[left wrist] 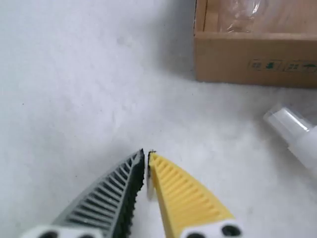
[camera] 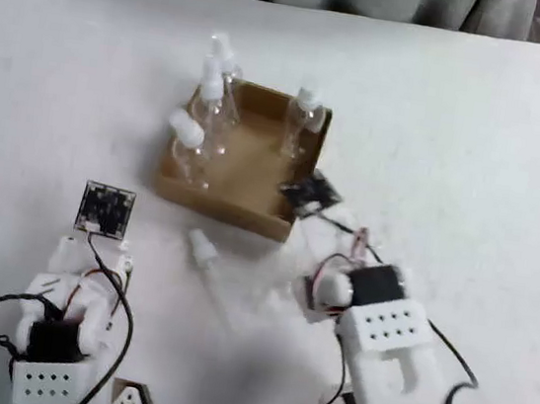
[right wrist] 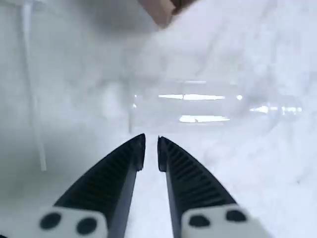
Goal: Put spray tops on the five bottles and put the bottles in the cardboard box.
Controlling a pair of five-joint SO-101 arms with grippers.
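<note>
The cardboard box [camera: 249,209] stands mid-table with several clear bottles upright inside, each with a white spray top, such as the one at the far right corner [camera: 304,117]. A loose spray top [camera: 203,245] lies on the table in front of the box, its thin tube trailing toward me. In the right wrist view a clear uncapped bottle [right wrist: 208,106] lies crosswise just ahead of my right gripper [right wrist: 151,139], whose fingers are slightly open and empty. My left gripper [left wrist: 147,153] is shut and empty over the table, short of the box [left wrist: 252,59], with the spray top [left wrist: 297,131] off to one side.
The left arm [camera: 58,334] sits at the near left and the right arm [camera: 387,337] at the near right, cables looping around both. A corner of the box [right wrist: 161,10] and the spray top's dip tube [right wrist: 29,89] lie beyond the right gripper.
</note>
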